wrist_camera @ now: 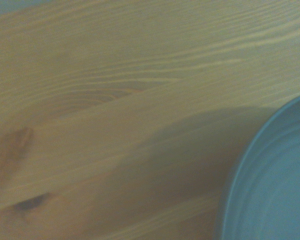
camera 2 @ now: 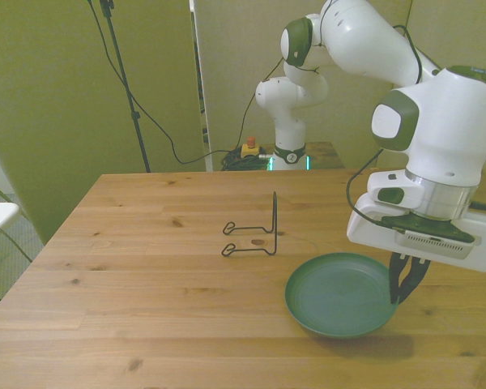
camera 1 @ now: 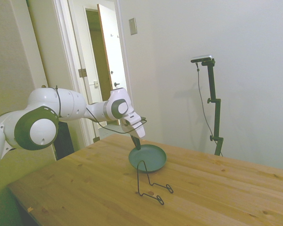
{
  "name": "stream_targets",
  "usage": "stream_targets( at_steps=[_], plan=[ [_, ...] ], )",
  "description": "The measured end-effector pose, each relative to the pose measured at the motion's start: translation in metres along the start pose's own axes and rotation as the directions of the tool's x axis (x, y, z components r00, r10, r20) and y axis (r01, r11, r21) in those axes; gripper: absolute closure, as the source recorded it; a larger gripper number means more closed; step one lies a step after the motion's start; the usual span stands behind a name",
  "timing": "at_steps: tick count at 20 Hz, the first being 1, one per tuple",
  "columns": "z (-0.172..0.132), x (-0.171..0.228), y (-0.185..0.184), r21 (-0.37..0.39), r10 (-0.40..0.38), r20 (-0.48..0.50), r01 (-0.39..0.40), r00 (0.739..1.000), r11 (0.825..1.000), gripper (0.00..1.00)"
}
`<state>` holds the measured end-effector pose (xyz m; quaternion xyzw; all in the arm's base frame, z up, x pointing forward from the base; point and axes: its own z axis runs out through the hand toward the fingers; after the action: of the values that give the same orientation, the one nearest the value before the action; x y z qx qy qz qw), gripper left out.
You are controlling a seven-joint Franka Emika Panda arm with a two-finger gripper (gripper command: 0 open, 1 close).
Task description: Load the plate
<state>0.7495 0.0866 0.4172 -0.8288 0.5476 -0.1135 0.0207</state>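
Note:
The teal plate [camera 2: 334,296] is about halfway back on the table, on the front view's right. My gripper [camera 2: 401,285] comes down on the rim at the plate's right side, with its dark fingers pinched together on it. A shadow spreads on the wood under and past the plate, so it seems tilted or held just off the table. In the side view the plate [camera 1: 150,159] hangs below the gripper [camera 1: 137,144], tilted. The wrist view shows a blurred arc of the plate [wrist_camera: 275,190] over bare wood.
A black wire rack [camera 2: 259,231] with one upright loop stands at mid-table, a short way from the plate toward the front view's left; in the side view the rack [camera 1: 150,183] is in front of the plate. The wooden table [camera 2: 130,267] stretches bare to the left.

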Motion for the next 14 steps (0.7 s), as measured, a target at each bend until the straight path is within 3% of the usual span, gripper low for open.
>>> stream_targets(
  at_steps=[7, 14],
  plan=[
    [-0.091, 0.021, 0.007, 0.111, 0.069, 0.082, -0.078, 0.994, 0.991, 1.00],
    [-0.191, 0.072, 0.052, 0.179, 0.119, 0.205, -0.157, 0.972, 0.971, 1.00]
  ],
)
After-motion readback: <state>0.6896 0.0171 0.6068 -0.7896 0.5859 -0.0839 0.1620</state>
